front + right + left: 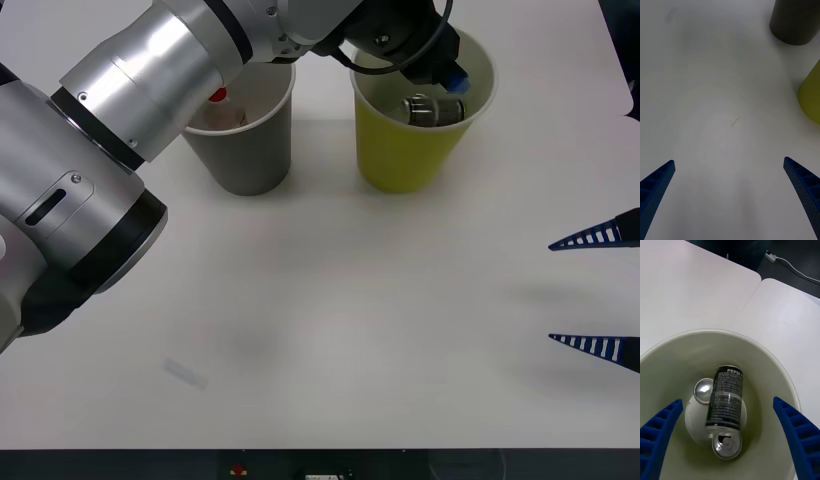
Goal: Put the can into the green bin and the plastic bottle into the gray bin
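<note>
**Can in green bin, bottle in gray bin, both grippers open**

Surface: a white table point(330, 330), made of two tabletops butted together. In the left wrist view, dark floor beyond the far table edge carries a white cable point(793, 268).

The left gripper point(728, 435) hangs directly above the mouth of the green bin point(400, 160), fingers spread wide and holding nothing. Straight below it, the can point(725, 405) drops tilted into the bin, another can's pull-tab end showing beneath it. A second, silvery can end point(703, 389) shows to one side.

Beside the left gripper stands the gray bin point(245, 150), close to the green bin but apart from it. The plastic bottle point(218, 100) lies inside, red cap visible near the rim.

The right gripper point(595, 290) hovers over bare tabletop, well apart from both bins, fingers open and empty
</note>
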Controlling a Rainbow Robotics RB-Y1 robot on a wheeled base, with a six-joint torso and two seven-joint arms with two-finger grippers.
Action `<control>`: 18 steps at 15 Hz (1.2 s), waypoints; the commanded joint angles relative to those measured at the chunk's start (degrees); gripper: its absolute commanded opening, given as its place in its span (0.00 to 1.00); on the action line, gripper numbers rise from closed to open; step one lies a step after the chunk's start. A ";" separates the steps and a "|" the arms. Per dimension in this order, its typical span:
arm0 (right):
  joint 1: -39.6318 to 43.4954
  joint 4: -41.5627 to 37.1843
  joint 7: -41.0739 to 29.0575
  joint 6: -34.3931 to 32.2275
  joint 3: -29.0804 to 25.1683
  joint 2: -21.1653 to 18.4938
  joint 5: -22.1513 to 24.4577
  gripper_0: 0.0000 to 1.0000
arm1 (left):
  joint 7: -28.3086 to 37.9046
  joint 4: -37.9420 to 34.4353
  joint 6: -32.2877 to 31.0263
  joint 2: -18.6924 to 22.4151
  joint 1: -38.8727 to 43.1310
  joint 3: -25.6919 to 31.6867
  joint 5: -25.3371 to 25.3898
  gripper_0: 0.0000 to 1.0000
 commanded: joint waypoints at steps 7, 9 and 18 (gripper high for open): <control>0.00 0.00 0.00 0.00 0.00 0.00 0.00 1.00 | -4.43 -4.85 -8.02 3.93 0.10 4.75 0.79 1.00; 0.00 0.00 0.00 0.00 0.00 0.00 0.00 1.00 | -4.35 -8.63 -11.63 6.48 0.19 5.80 1.50 1.00; 0.00 0.00 0.00 0.00 0.00 0.00 0.00 1.00 | -8.83 -29.63 -15.41 18.26 14.69 16.26 12.04 1.00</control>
